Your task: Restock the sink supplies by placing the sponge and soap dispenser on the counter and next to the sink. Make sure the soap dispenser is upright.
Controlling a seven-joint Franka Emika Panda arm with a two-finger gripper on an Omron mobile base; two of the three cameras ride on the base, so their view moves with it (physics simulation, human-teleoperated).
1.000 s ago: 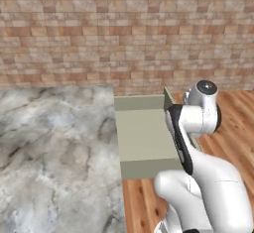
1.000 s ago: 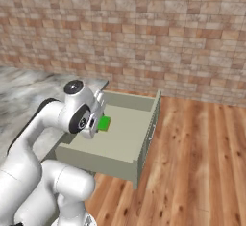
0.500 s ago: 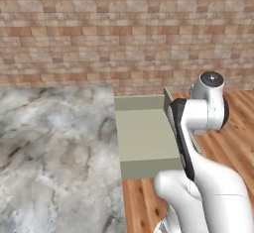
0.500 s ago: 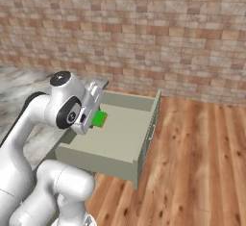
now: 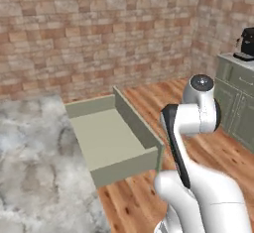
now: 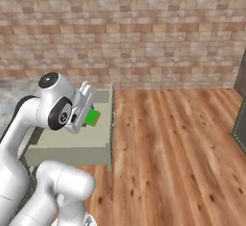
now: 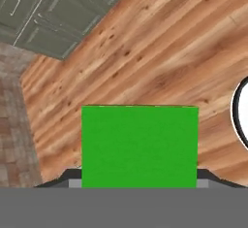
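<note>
The end effector (image 6: 85, 110) is clamped on the sponge (image 7: 139, 146), held above the floor beside the open drawer (image 5: 110, 137); the table (image 5: 34, 177) lies to the arm's left.

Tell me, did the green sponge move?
Yes, it did. The whole picture shifted because the base drove. Against the drawer, the sponge has shifted toward its front panel, held in the gripper.

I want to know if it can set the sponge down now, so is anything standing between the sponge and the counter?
Nothing visible does. The sponge sits at the gripper, beside the open drawer. The marble counter lies just to the drawer's left. The sink is out of frame, so that last stretch cannot be judged.
</note>
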